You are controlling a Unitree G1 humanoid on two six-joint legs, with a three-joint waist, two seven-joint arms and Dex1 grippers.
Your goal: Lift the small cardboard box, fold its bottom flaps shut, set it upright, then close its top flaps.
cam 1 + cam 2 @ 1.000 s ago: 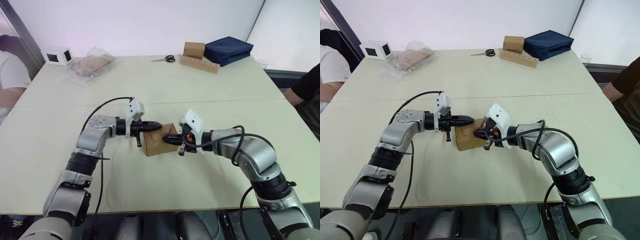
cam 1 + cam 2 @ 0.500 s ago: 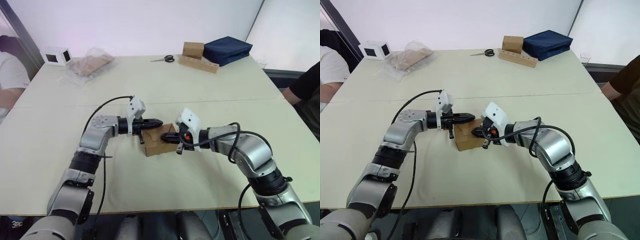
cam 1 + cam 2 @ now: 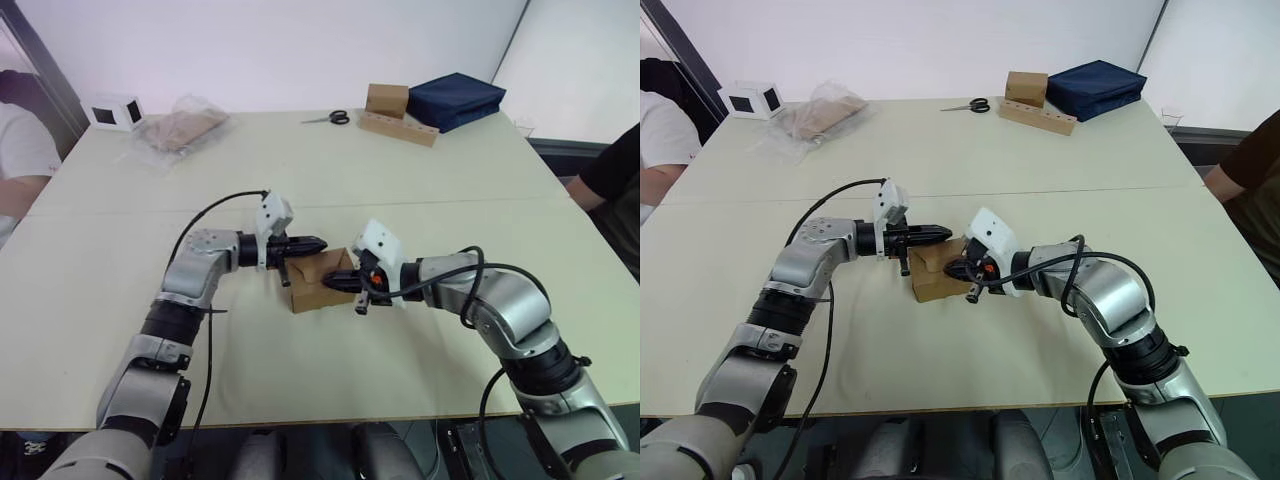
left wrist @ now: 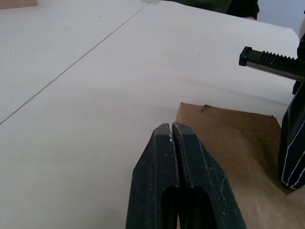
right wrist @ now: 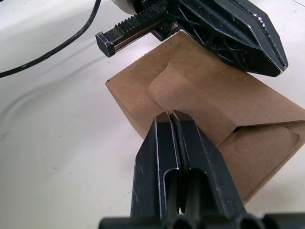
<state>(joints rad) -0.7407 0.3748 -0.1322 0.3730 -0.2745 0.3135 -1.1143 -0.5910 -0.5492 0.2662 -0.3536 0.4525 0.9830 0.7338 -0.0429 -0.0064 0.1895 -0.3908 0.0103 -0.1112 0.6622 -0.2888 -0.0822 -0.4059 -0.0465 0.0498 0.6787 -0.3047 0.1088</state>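
Pressing the top flaps of the box flat looks like the step in hand. Both the left gripper and right gripper are closed, holding nothing. Next probably comes tucking the tab.

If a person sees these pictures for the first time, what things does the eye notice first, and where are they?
The eye goes first to the small brown box near the middle of the table, with the left hand and the right hand meeting at it from both sides, fingers shut. The top flaps lie folded down. Along the far edge are a dark blue bag, scissors and a white box.
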